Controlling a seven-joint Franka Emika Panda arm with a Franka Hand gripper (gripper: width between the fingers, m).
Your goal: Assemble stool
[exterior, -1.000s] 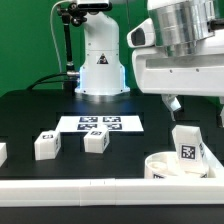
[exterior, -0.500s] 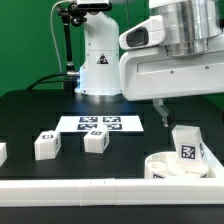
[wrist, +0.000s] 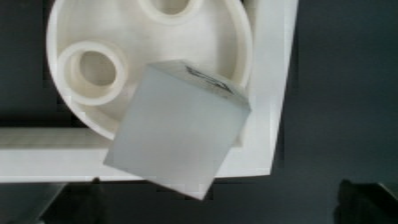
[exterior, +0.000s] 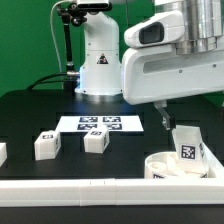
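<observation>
The round white seat disc (exterior: 160,166) lies at the front on the exterior view's right, against the border rail. One tagged leg block (exterior: 186,148) stands tilted in it. In the wrist view the seat disc (wrist: 169,45) shows round sockets, with the leg block (wrist: 178,130) standing over its edge. My gripper (exterior: 164,119) hangs above the table, just above that block and apart from it. In the wrist view my gripper (wrist: 217,205) is open and empty, its dark fingers (wrist: 86,198) wide apart. Two loose leg blocks (exterior: 45,145) (exterior: 96,141) stand left of centre.
The marker board (exterior: 100,124) lies flat mid-table in front of the robot base (exterior: 100,60). A long white border rail (exterior: 90,192) runs along the front edge. Another white piece (exterior: 2,152) shows at the far left edge.
My gripper has turned in place above the standing leg block. The blocks and the seat disc have not moved.
</observation>
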